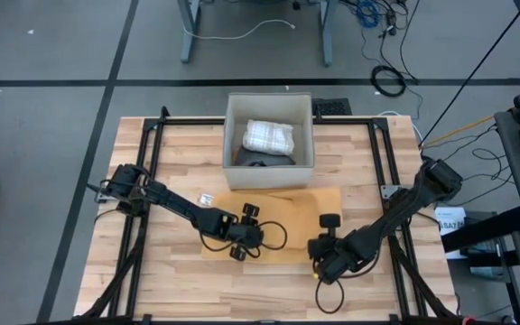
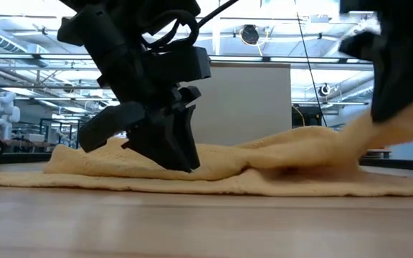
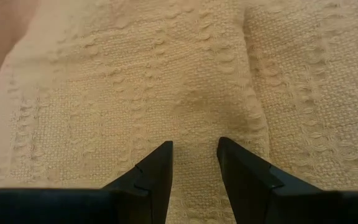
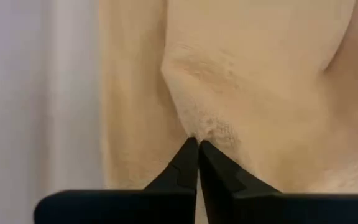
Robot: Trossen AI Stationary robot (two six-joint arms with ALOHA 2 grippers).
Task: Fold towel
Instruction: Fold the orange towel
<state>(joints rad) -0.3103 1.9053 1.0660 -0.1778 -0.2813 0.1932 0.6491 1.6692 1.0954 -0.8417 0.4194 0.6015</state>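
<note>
Towel [image 1: 283, 217], tan, lies spread on the wooden desk [image 1: 179, 289] just in front of an open box [image 1: 269, 135]. Box holds a folded pale checked cloth [image 1: 269, 135] and a dark item beneath it, unclear what.

High view: left end effector [image 1: 242, 236] sits over the towel's left portion, arm reaching in from the desk's left side. Right end effector [image 1: 319, 262] is at the towel's front right corner, arm angled in from the right edge. A small pale tag [image 1: 206, 199] lies on the desk just left of the towel.

Low view: towel [image 2: 264, 168] lies rumpled across the desk [image 2: 192, 222], low folds running along it. Left end effector [image 2: 174, 154] comes down onto the cloth, dark fingers tilted, tips touching the fabric. At the picture's right the towel rises off the desk toward a dark mass [image 2: 400, 57], the right arm; its fingertips are not visible here.

Left wrist view: fingers [image 3: 160, 171] stand spread with a gap between them, tips resting against the woven towel [image 3: 185, 81]; no fold of cloth sits between them.

Right wrist view: fingers [image 4: 185, 165] pressed together, pinching a puckered fold of towel [image 4: 241, 81] at their tips. Cloth gathers into creases at the pinch point.
</note>
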